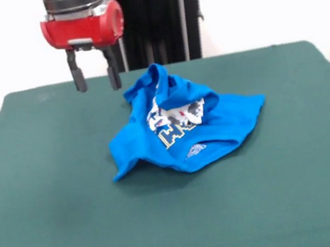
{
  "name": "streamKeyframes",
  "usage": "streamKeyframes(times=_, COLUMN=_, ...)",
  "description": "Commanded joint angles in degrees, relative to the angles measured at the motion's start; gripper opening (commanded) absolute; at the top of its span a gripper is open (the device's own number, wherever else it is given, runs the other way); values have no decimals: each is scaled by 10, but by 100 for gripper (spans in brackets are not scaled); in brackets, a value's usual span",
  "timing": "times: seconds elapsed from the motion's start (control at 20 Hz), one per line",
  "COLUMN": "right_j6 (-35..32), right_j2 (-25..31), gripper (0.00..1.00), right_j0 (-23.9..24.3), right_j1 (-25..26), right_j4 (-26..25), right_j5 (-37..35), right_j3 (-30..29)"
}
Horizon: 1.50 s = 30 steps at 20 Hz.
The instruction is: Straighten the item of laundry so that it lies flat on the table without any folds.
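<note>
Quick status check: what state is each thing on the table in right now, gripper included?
T-shirt: crumpled, folded over itself, top part bunched up into a peak, print partly hidden.
Gripper: open, empty, fingers pointing down, beside the shirt's raised part, not touching it.
Table: green cloth, shirt lying near its middle.

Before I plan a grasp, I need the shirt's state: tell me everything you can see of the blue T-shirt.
The blue T-shirt is bright blue soft fabric, crumpled in a heap near the middle of the green table. One part folds over the chest, half hiding a white-grey print and yellow-edged letters. A peak of cloth stands up at its far side, and a corner trails toward the picture's lower left. A small pale emblem shows near the front hem. Only the table touches it; the open gripper hangs apart.
</note>
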<state>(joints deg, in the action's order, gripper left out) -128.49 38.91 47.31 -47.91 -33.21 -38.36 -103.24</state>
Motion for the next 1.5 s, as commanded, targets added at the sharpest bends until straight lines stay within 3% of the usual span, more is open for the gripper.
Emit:
streamKeyframes(times=0.05, right_j6=-97, right_j2=-25, gripper=100, right_j0=-74, right_j1=18, right_j4=64, right_j5=9, right_j3=25)
streamKeyframes(times=0.75, right_j6=-284, right_j2=-216, gripper=100, right_j0=-208, right_j1=46, right_j4=185, right_j5=113, right_j3=62)
streamKeyframes(times=1.1, right_j6=-306, right_j2=-294, gripper=100, right_j0=-256, right_j1=76, right_j4=227, right_j5=139, right_j3=92)
streamKeyframes(times=1.5, right_j6=-308, right_j2=-313, gripper=100, right_j0=-272, right_j1=93, right_j4=291, right_j5=133, right_j3=66)
